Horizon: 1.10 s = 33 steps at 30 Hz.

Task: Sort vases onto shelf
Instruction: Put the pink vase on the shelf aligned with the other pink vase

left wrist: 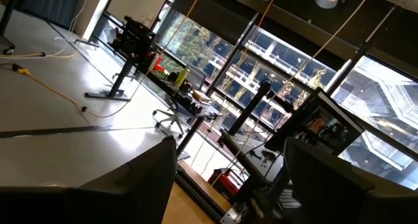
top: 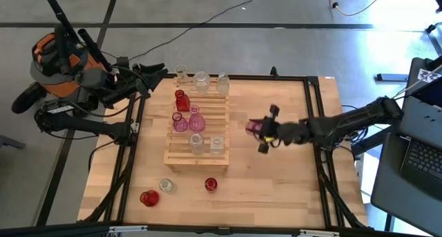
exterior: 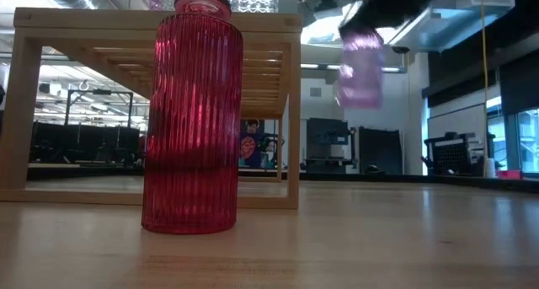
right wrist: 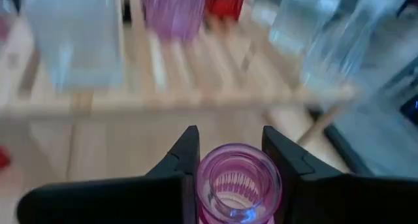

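Observation:
A pale wooden shelf lies mid-table and carries several vases: clear ones at its far end, a red one, two pink ones and two clear ones. On the table near the front edge stand a clear vase and two red vases. One of the red vases fills the low view's foreground. My right gripper is just right of the shelf, shut on a pink vase. My left gripper waits open beyond the table's far left corner. My right gripper pinches the pink vase by its neck, just under the open rim, between its two fingers. The fingers reach in from the table's right side. The vase is lifted clear of the table and stands roughly upright, hanging below the fingers.
Bare tabletop lies right of and in front of the shelf. The middle of the shelf's right-hand side holds nothing. A black frame rail runs along the table's right side, and a laptop sits beyond it.

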### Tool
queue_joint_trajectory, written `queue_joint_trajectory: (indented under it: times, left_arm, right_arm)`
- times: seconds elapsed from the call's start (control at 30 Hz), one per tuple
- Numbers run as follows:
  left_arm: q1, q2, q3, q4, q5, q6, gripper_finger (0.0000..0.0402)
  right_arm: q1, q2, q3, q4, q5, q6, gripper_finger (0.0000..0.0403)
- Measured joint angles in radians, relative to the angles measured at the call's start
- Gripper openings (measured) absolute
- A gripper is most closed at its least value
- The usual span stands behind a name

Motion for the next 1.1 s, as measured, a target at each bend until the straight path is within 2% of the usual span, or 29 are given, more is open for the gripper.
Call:
queue_joint_trajectory:
  times: [0.17,0.37,0.5,0.77,1.1]
  left_arm:
    - [0.000,0.000,0.000,0.000,0.000,0.000,0.0275]
    - [0.000,0.000,0.000,0.000,0.000,0.000,0.0275]
    - [0.000,0.000,0.000,0.000,0.000,0.000,0.0275]
    - [0.000,0.000,0.000,0.000,0.000,0.000,0.0275]
    - [0.000,0.000,0.000,0.000,0.000,0.000,0.0275]
  right_arm:
    - [-0.120,0.002,0.197,-0.039,-0.130,-0.136,0.0084]
    - [-0.251,0.101,0.429,-0.152,-0.341,-0.086,0.0084]
    - [-0.288,0.209,0.556,-0.162,-0.473,-0.058,0.0084]
    - [-0.286,0.450,0.828,-0.360,-0.543,-0.090,0.0084]
    - [-0.274,0.570,0.872,-0.340,-0.616,-0.085,0.0084]
